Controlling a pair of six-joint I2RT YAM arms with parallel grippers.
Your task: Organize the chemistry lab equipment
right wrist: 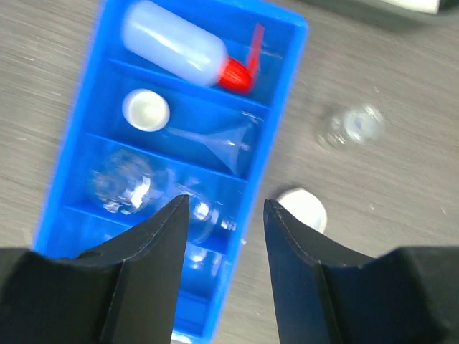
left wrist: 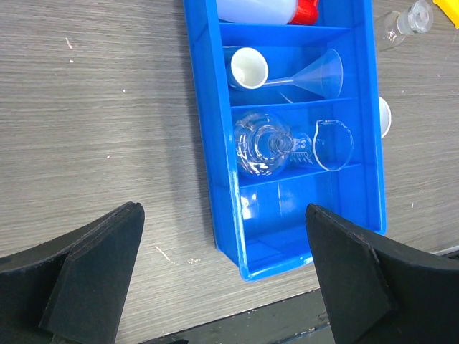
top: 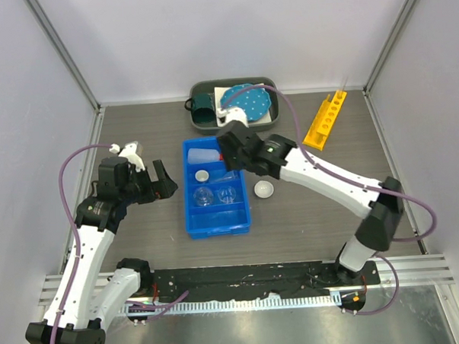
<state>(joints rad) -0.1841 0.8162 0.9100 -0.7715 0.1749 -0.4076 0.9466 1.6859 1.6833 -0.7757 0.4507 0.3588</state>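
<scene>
Right tool (right wrist: 224, 205) half-spread, empty, over blue tray (left wrist: 287, 215) — left tool (left wrist: 222, 210) gaping wide

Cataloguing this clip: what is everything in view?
tray: one, blue, mid-table
squeeze bottle: one, white, red nozzle, tray's far compartment
funnel: one, clear, second compartment
dishes: two, white, one beside funnel, one right of tray
flask, beaker: one each, clear, third compartment
small glass piece: one, clear, right of tray
rack: one, yellow, far right
bin: one, dark, far edge, holding teal mug, dotted blue plate
left gripper: open, left of tray
right gripper: open, above tray
</scene>
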